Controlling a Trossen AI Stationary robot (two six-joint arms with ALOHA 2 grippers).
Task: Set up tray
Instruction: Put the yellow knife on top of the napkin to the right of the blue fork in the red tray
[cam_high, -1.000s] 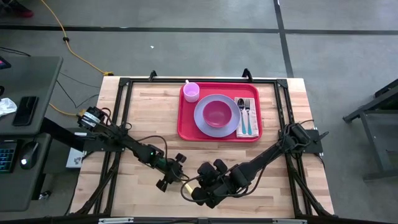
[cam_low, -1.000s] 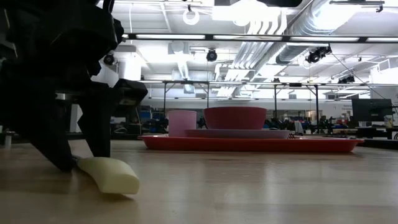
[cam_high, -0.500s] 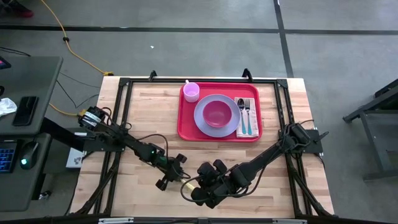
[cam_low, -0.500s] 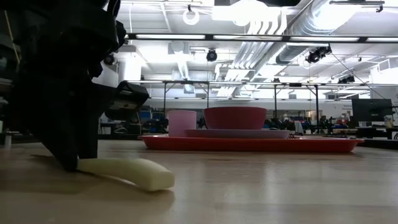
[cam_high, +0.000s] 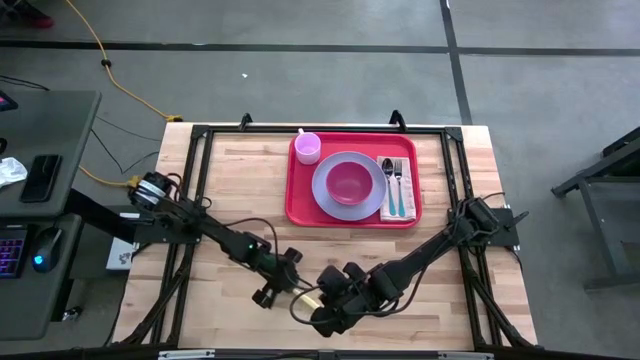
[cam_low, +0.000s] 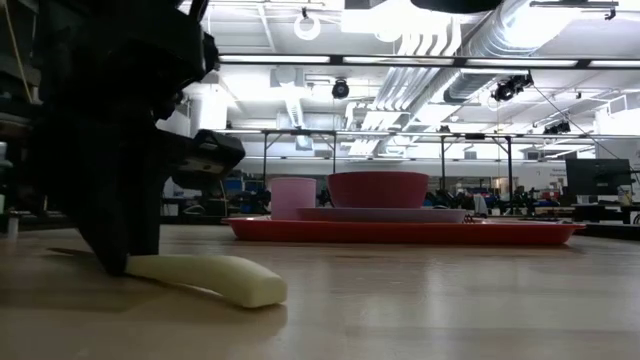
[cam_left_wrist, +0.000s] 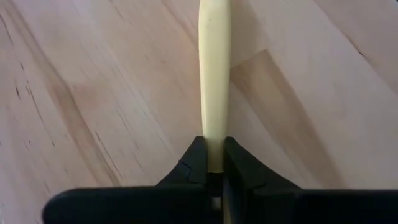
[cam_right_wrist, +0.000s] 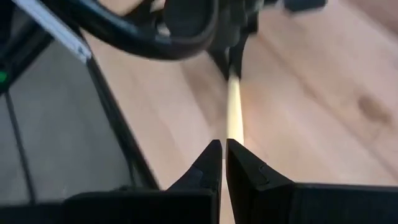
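Left arm (cam_high: 205, 232): mine; slim, dark, jointed segments, black cable looped alongside, a round silver-capped motor housing at the shoulder end, farthest from the gripper.
Left gripper (cam_left_wrist: 214, 163): two matte black wedge-shaped fingers (cam_left_wrist: 194, 163) rising from a broad black cross-bar.
Right arm (cam_high: 430, 250): mine; same dark build, bulkier black housings clustered just behind the gripper.
Right gripper (cam_right_wrist: 222, 163): black tapered fingers (cam_right_wrist: 208, 162) with angular stepped edges, on a flat black base.
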